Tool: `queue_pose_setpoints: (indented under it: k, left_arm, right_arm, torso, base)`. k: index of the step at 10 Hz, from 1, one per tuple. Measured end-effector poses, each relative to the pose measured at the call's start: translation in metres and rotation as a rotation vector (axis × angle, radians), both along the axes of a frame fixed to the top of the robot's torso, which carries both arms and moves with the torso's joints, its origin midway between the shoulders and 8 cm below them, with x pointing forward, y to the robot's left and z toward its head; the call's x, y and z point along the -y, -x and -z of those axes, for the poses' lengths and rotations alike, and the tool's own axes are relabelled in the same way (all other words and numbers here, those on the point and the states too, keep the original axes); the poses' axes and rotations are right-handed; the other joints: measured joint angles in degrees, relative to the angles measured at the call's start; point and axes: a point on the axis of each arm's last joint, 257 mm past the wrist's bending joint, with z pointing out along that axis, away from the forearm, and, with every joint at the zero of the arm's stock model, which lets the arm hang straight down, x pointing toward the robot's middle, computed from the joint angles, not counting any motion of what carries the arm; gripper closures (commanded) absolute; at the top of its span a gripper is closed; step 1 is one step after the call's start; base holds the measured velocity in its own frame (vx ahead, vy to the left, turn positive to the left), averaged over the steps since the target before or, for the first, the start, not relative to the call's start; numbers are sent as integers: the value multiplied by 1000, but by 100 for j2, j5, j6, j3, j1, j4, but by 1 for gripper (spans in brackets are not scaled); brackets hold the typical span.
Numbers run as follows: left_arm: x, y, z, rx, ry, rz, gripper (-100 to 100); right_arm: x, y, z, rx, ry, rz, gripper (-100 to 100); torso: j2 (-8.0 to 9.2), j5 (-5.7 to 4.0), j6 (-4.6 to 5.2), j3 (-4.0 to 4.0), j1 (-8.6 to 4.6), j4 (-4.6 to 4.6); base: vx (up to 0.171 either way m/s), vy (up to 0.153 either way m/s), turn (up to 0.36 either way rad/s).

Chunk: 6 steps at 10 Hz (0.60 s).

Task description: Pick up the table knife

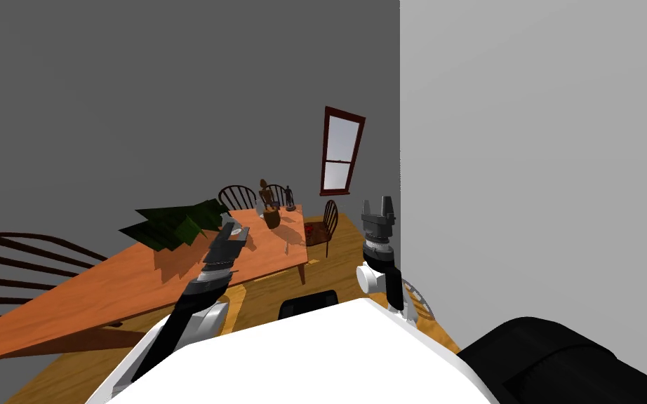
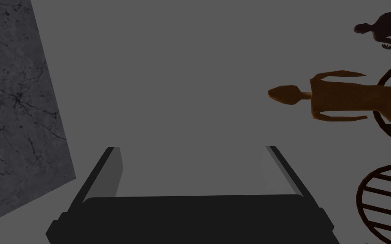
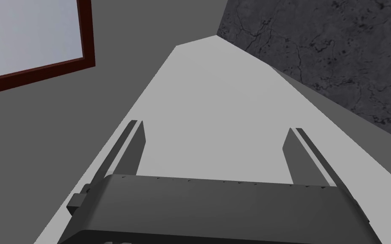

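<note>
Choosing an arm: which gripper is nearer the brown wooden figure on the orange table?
Left. The left gripper hangs over the orange table, short of the brown figure; the right gripper is beyond the table's edge, by the light grey wall.

The table (image 1: 104, 280) looks like smooth, matt orange wood, and the spindle-back chairs (image 1: 318, 240) like darker wood. The figurine (image 2: 343, 95) is matt brown. My right gripper (image 3: 216, 127) is smooth matt grey, and the grey surface (image 3: 339, 55) beyond it is rough and cracked.

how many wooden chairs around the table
4 chairs: two at the far side of the table, one at its end, one near me at left. More may be hidden.
</note>
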Motion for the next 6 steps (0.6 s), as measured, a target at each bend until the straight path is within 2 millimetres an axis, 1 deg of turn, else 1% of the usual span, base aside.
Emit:
queue_pose_setpoints:
  k: [2,4,6]
  left_arm:
    - [-7,-6,24,-50,-35,-9,-100]
    - [-17,-10,49,-101,-78,-19,-100]
    - [-24,-13,72,-151,-110,-32,-100]
  right_arm:
    - [0,0,0,0,0,0,0]
    - [0,0,0,0,0,0,0]
    - [0,0,0,0,0,0,0]
  torso:
    - [-4,-3,-1,-2,-7,-1]
    - [-6,-6,1,-3,-23,-1]
    - [-4,-4,0,-2,-12,-1]
  base:
    - [21,-114,-45]
    - [20,-141,-65]
    - [17,-101,-57]
